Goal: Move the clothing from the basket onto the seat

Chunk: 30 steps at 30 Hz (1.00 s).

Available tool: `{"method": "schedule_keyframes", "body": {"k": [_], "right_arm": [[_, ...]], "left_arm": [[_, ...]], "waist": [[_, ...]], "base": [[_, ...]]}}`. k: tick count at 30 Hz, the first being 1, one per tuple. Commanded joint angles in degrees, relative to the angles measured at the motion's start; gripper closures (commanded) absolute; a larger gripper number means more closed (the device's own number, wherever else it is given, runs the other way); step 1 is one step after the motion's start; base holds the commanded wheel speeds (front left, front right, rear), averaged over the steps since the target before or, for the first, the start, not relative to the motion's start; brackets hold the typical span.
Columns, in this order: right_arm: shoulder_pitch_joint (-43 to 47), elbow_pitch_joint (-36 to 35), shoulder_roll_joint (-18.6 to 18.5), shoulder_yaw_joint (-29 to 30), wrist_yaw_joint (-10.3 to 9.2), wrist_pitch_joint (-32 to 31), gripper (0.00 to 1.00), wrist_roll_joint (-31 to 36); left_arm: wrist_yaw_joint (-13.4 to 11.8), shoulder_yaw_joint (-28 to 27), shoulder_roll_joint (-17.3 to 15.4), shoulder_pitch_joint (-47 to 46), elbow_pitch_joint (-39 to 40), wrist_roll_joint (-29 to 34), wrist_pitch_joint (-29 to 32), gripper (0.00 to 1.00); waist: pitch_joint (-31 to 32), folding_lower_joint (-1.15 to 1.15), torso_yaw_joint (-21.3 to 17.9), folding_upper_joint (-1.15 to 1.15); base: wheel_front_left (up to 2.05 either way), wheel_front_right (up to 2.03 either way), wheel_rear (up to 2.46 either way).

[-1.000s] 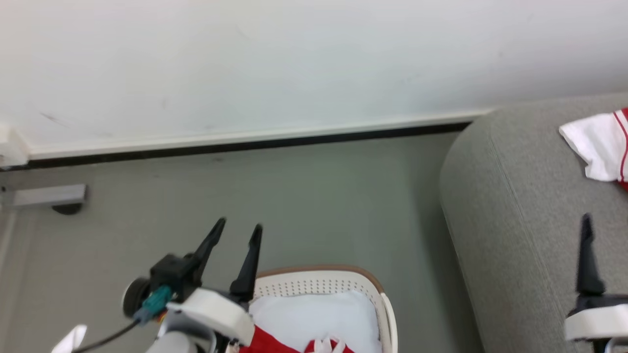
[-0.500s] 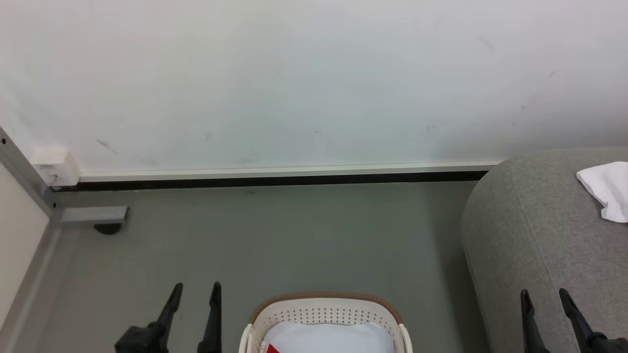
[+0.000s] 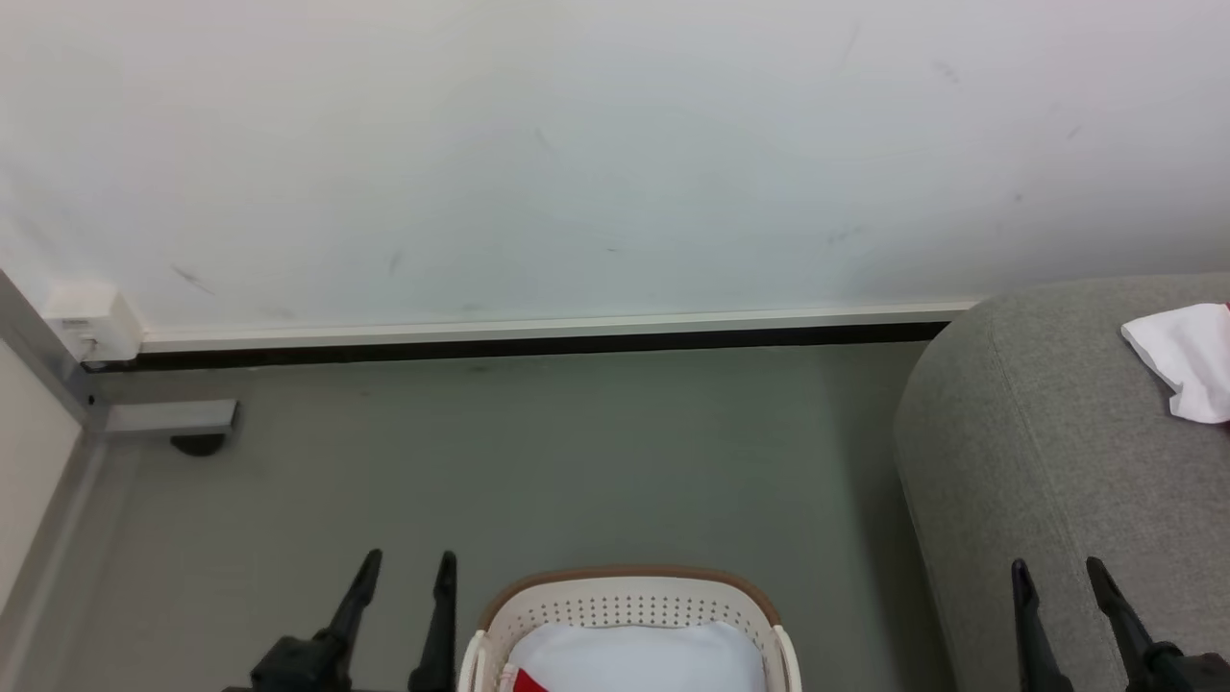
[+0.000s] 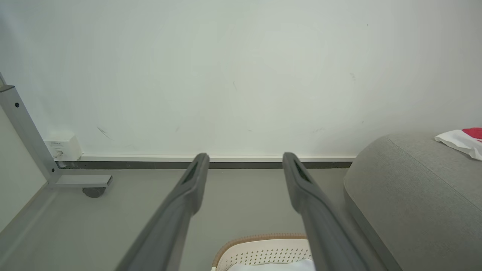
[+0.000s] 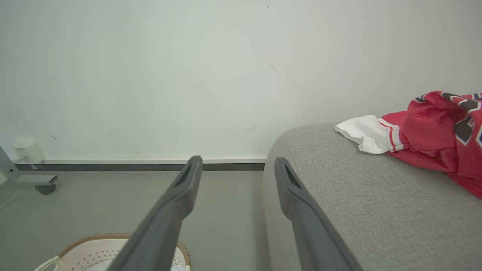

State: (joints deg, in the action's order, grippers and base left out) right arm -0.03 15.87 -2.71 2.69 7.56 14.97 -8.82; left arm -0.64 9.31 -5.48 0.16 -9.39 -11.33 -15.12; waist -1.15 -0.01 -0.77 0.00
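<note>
Head view: the left gripper (image 3: 411,557), fingers parted and empty, stands just left of the basket (image 3: 625,575), where a red scrap of clothing (image 3: 527,682) shows; the right gripper (image 3: 1055,567), likewise parted, hangs over the seat (image 3: 1038,432). Left wrist view: bare floor (image 4: 113,226) runs to the wall (image 4: 241,75). Right wrist view: a red jersey (image 5: 433,124) lies back from the seat's rounded edge.

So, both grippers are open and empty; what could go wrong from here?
1. A red corner of clothing sits against the white pad in the basket; the left gripper might pinch the pad instead.
2. The basket looks light, so pulling cloth could tip it.
3. Clothing laid near the rounded edge of the seat and might slide off.
</note>
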Motion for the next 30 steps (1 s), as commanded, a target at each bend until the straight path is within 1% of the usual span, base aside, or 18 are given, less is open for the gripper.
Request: {"method": "schedule_keyframes", "body": {"k": [1, 4, 7, 11, 16, 19, 23, 30], "right_arm": [[-0.97, -0.51, -0.17, 0.66, -0.14, 0.13, 0.0, -0.36], [-1.93, -1.28, -0.14, 1.84, -0.14, 0.13, 0.0, -0.49], [-3.08, -2.04, -0.15, 2.52, -0.14, 0.13, 0.0, -0.42], [-4.85, -2.98, -0.17, 2.77, -0.14, 0.13, 0.0, -0.35], [-7.06, -4.22, -0.15, 3.11, -0.14, 0.13, 0.0, -1.01], [-7.95, -4.84, -0.14, 3.24, -0.14, 0.13, 0.0, -1.39], [-9.57, -6.1, -0.13, 3.03, -0.14, 0.14, 0.0, -2.21], [-13.69, -8.69, -0.12, 1.21, -0.14, 0.14, 0.0, -4.04]], "left_arm": [[0.75, 0.34, 0.32, -1.19, -0.86, 1.19, -0.04, 0.0], [2.36, 2.03, 0.41, -3.68, -2.95, 2.72, -0.04, 0.0], [3.75, 4.56, 0.35, -7.04, -6.74, 4.03, 0.33, 0.0], [5.57, 8.56, 0.15, -12.03, -12.46, 6.13, 4.17, 0.0], [7.1, 12.96, 0.49, -16.58, -20.01, 6.37, 10.51, 0.0], [7.57, 16.0, 0.65, -18.64, -24.81, 7.05, 14.39, 0.0], [7.9, 18.94, 1.15, -21.64, -30.72, 6.28, 18.74, 0.0], [8.13, 25.65, 1.18, -27.27, -39.64, 7.36, 22.36, 0.0]], "waist": [[-0.54, 0.01, -0.85, 0.0], [-1.63, 0.01, -2.0, 0.0], [-2.82, 0.01, -3.41, 0.0], [-4.79, 0.01, -5.63, 0.0], [-8.64, 0.01, -8.43, 0.0], [-10.84, 0.01, -9.57, 0.0], [-14.61, 0.01, -10.85, 0.0], [-23.48, 0.01, -12.87, 0.0]], "base": [[0.0, 0.0, 0.0], [0.0, 0.0, 0.0], [0.0, 0.0, 0.0], [0.0, 0.0, 0.0], [0.0, 0.0, 0.0], [0.0, 0.0, 0.0], [0.0, 0.0, 0.0], [0.0, 0.0, 0.0]]}}
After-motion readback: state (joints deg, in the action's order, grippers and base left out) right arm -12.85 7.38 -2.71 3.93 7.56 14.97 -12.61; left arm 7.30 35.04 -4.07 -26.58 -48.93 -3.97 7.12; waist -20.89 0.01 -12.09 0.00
